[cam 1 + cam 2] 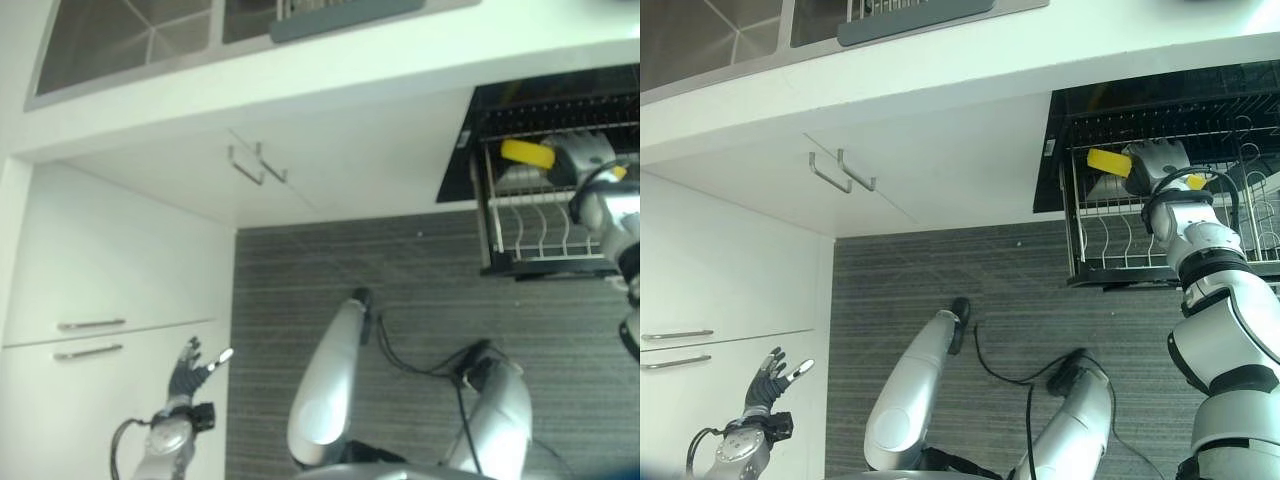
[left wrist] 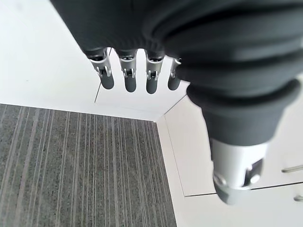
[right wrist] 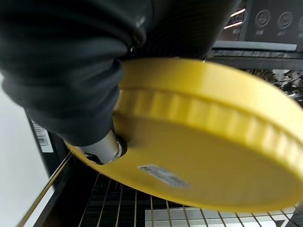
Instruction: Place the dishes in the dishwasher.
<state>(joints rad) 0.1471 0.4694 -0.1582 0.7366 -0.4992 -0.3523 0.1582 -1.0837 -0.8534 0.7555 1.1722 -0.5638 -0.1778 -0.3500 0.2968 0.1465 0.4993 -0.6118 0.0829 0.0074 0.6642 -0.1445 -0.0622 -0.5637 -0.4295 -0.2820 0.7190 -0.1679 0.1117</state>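
Up in the right of the frame, the right hand [image 1: 1155,160] is curled round one yellow plate [image 1: 1108,162]. In its wrist view the thumb presses on the plate's flat underside and the dark cover sits over the top. The plate is round and smooth, with a ridged band round its edge and a small sticker underneath. It is held over the wire rack [image 1: 1120,235] of the dishwasher [image 1: 1070,110], which is open and dark inside. The rack is made of thin metal wires with upright prongs. I see no other dishes in it.

Low in the left of the frame, the left hand [image 1: 188,372] holds nothing, with its fingers straight and spread. It is beside white cupboards [image 1: 110,260] with four thin metal handles. The floor [image 1: 400,280] is grey with fine stripes. A white worktop [image 1: 330,60] runs across the top.
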